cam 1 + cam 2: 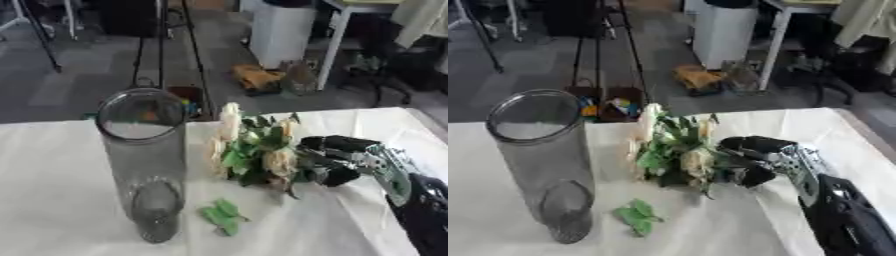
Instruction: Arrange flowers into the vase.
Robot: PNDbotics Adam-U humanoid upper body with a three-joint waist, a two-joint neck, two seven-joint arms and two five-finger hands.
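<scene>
Nearest the camera, at about 7 o'clock on the white-covered bench [52,200], stands the tall clear glass vase [144,160], upright and with nothing in it that can be seen. Just right of its base, near 6 o'clock, a small green leaf sprig [223,216] lies loose on the cloth, apart from both the vase and the bunch.

Right of that, near the middle of the bench, is the bunch of flowers [254,152]: cream blooms and green leaves, heads pointing toward 10 o'clock. It is beside the vase but not touching it. At 3 o'clock the right robot hand [337,160] comes in from the lower right, its dark fingers open around the stem end of the bunch. Whether the bunch rests on the cloth or is lifted slightly cannot be told.

Judging from this, the task is at an early stage: the flowers are not yet grasped, and none are in the vase. What is left is to grasp and lift the bunch, turn the stems downward, and lower them through the vase mouth; the stray sprig may also need collecting.

In the right eye view the gap between vase and flowers looks wider, and the robot hand's forearm [846,220] shows more fully. No left robot hand appears in either view.
</scene>
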